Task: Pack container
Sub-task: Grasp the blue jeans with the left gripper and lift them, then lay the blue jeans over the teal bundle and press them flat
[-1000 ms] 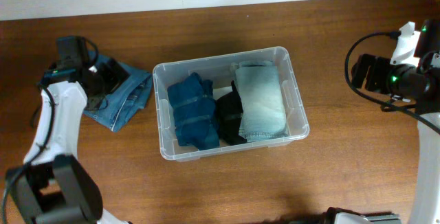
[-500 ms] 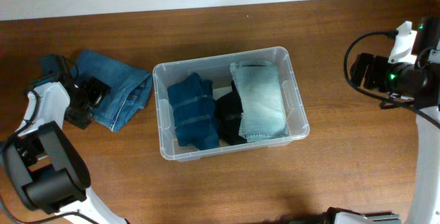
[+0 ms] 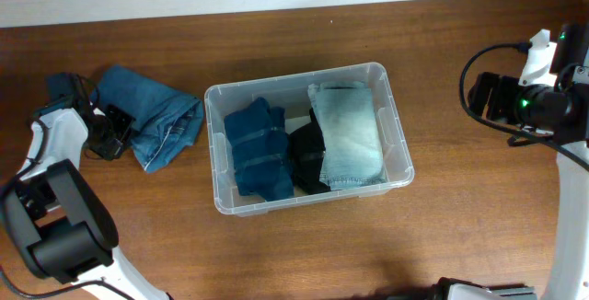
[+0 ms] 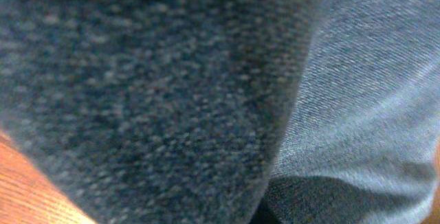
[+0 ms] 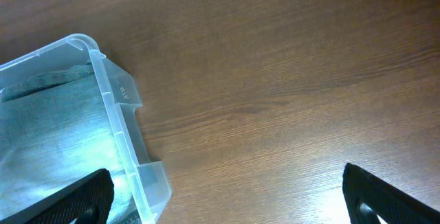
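Note:
The clear container [image 3: 396,130] stands mid-table, holding a dark blue folded garment [image 3: 258,148], a black one [image 3: 308,157] and a pale denim one [image 3: 348,134]. A loose pair of blue jeans [image 3: 156,116] lies on the wood to its left. My left gripper [image 3: 109,127] is at the jeans' left edge. Denim [image 4: 137,93] fills the left wrist view and hides the fingers. My right gripper [image 3: 479,98] hovers at the far right, open [image 5: 227,196], with bare wood between its fingers. The container's corner [image 5: 117,114] and the pale denim [image 5: 48,135] show at the left of that view.
A pale wall runs along the table's far edge [image 3: 276,5]. The left arm's white link [image 3: 60,144] and black base [image 3: 60,236] stand at the left front. The right arm's cables [image 3: 474,70] loop above the wood at the right.
My left gripper has come down from on top of the jeans to their left edge, and the jeans have shifted and bunched slightly. The right arm has barely moved.

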Robot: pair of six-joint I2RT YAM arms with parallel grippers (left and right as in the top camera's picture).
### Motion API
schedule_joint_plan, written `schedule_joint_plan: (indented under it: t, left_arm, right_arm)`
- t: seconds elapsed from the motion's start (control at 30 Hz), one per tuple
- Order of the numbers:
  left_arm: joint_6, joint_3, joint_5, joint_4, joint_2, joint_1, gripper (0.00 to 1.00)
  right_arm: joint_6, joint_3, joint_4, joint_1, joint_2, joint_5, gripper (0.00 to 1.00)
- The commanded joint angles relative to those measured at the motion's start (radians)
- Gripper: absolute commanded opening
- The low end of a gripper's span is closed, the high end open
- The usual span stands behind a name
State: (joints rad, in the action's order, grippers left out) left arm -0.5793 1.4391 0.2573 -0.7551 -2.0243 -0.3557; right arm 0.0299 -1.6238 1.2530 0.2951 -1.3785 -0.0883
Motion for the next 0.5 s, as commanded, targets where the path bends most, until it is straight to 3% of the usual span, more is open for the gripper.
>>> schedule_joint_plan:
  t: [0.0,0.27,0.47]
  left_arm:
    - [0.114,-0.022,0.068,-0.032,0.111,0.02,0.01]
    - [0.177,-0.003,0.221,-0.032,0.509,0.043,0.01]
    - [0.177,-0.003,0.229,-0.039,0.724,0.188,0.01]
  right_arm:
    - [0.008,0.004,0.0,0.006,-0.003,-0.009,0.98]
    - [0.008,0.004,0.0,0.006,-0.003,-0.009,0.98]
    - [0.008,0.004,0.0,0.006,-0.003,-0.009,0.99]
